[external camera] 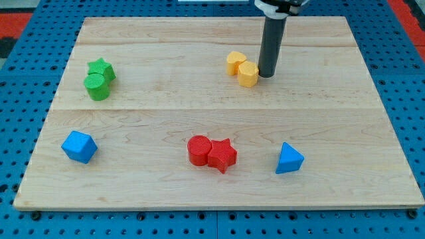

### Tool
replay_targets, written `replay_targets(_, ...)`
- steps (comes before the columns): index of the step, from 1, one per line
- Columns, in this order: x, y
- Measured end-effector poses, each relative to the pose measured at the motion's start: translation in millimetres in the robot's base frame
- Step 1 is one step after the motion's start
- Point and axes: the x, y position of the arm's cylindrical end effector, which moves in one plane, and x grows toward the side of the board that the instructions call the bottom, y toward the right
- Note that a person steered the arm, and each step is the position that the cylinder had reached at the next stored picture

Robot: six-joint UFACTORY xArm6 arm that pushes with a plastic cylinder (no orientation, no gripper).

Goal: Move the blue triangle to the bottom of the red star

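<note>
The blue triangle (289,159) lies on the wooden board (153,119) at the lower right. The red star (222,155) lies left of it, near the view's bottom centre, touching a red round block (198,149) on its left. A gap separates the blue triangle from the red star. My tip (267,74) rests on the board in the upper middle, far above the triangle, touching the right side of a yellow hexagon block (248,74).
A yellow heart-like block (235,62) sits against the yellow hexagon's upper left. A green star (101,69) and a green round block (97,86) sit together at the upper left. A blue angular block (79,146) lies at the lower left.
</note>
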Motion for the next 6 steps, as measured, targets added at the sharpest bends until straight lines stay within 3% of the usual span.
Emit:
replay_targets(1, -0.3, -3.7)
replay_targets(2, 32.9, 13.7)
replay_targets(5, 169.7, 87.7)
replay_targets(6, 188.6, 45.9)
